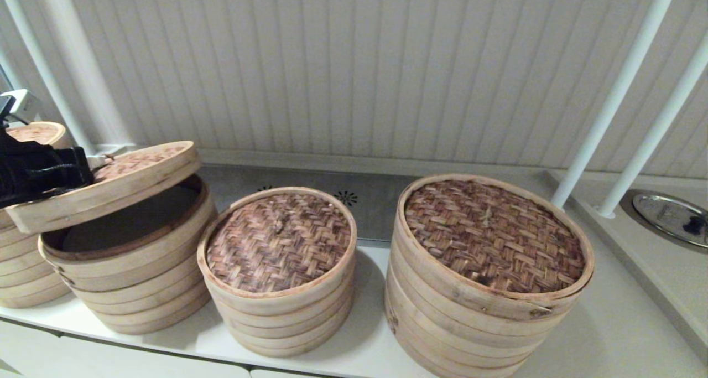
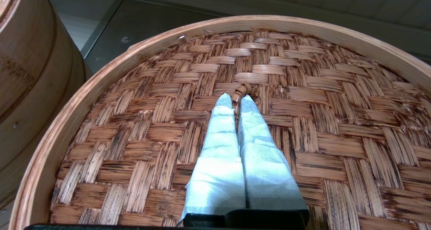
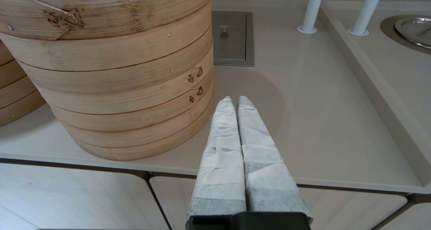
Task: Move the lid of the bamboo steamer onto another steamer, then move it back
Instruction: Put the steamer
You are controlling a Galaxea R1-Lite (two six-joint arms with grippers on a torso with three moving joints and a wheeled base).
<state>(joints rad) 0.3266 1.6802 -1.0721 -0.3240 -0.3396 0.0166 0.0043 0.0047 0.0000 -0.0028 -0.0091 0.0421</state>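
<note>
The bamboo steamer lid (image 1: 110, 184) hangs tilted over an open steamer (image 1: 133, 256) at the left, its far edge dipping. My left gripper (image 1: 83, 170) is shut on the lid's small loop handle (image 2: 243, 89); in the left wrist view the taped fingers (image 2: 219, 135) pinch it at the middle of the woven top (image 2: 320, 122). The smallest steamer (image 1: 279, 239), with its reddish-brown woven top, stands just to the right of the open one. My right gripper (image 3: 233, 100) is shut and empty, low by the counter's front edge beside the widest steamer (image 3: 118, 71).
The widest steamer (image 1: 492, 239) stands at the right. Another stack (image 1: 25, 262) sits at the far left, close to my left arm. Two white poles (image 1: 614, 96) rise at the back right near a round metal dish (image 1: 672, 217). A steel panel (image 1: 370, 201) lies behind the steamers.
</note>
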